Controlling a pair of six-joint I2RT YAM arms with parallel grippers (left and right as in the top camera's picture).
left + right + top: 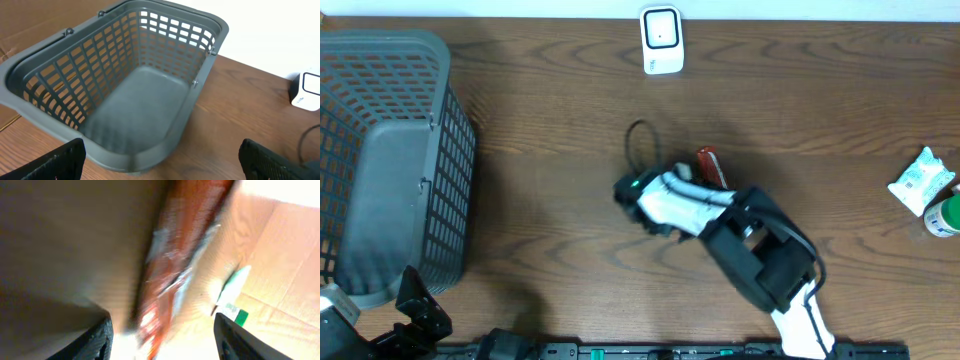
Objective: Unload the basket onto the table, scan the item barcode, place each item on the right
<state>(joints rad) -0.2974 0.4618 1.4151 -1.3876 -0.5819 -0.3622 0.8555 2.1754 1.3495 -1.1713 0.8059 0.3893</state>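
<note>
right gripper (pixel 162 330): the fingers are seen set well apart, with a red packet (pixel 175 265) between them; neither finger appears pressed on it, though the wrist view is blurred.
left gripper (pixel 162 160): the fingers are spread to their widest and nothing is held; it is kept high over the grey basket (pixel 220 27).
item position: the red packet is found near the middle of the table (pixel 520 100), just beside the right arm and partly hidden by it; whether it lies flat on the wood cannot be told.
scanner (pixel 661 40): it is placed at the far edge of the table, well apart from the packet.
risk, loose item: with the jaws parted, the packet is likely unsupported and could drop or turn, so that its barcode is left facing away from the scanner.
risk, cable: the black cable loop (pixel 638 140) lies close by and could be snagged if the packet is picked up again.
risk, regrasp: a thin, glossy wrapper may be pinched badly or slid aside.
writing: none can be read; the packet's print is smeared by blur.
</note>
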